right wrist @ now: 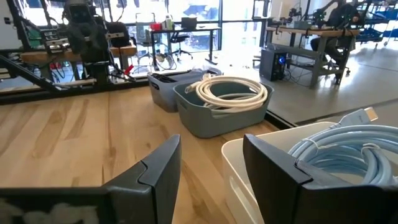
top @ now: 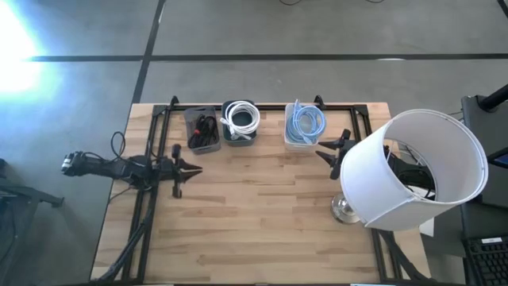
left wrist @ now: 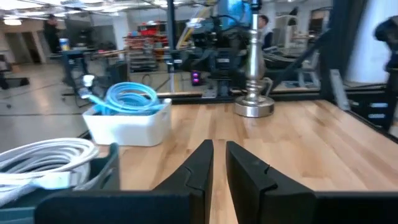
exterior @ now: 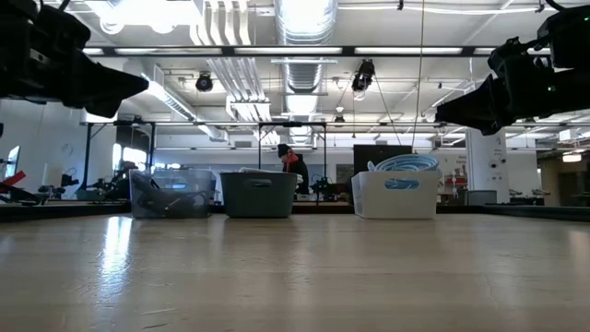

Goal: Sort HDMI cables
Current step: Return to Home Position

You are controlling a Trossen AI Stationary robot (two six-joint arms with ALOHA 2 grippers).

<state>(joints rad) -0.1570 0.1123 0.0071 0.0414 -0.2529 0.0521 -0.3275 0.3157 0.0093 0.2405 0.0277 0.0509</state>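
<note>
Bench [top: 262, 230], contents as sorted:

- Bins: three, in one row along the far edge, none touching my grippers.
  1. Clear bin [top: 188, 127], nearest the far left corner. It holds the black HDMI cables [top: 205, 131] in a tangle, so I cannot count the separate coils.
  2. Dark bin [top: 225, 131], just beside the clear one. It holds the white HDMI cables [top: 242, 119], coiled in rings that rise to the rim. I cannot split the count.
  3. White bin [top: 287, 137], set apart toward the far right corner. It holds the light blue HDMI cables [top: 305, 123], heaped above the rim. The number of coils is not readable.
- Loose cables on the open boards: none seen.
- Lamp [top: 421, 171]: one, with its metal base near the right edge and its white shade tilted out over that edge.
- My grippers: two, both raised off the boards and both empty.
  1. Left gripper [top: 194, 168], toward the left edge and in front of the clear bin. Its fingers [left wrist: 199, 165] are drawn together with only a thin slit between them.
  2. Right gripper [top: 327, 152], near the front right corner of the white bin. Its fingers [right wrist: 158, 165] are partly open.
</note>
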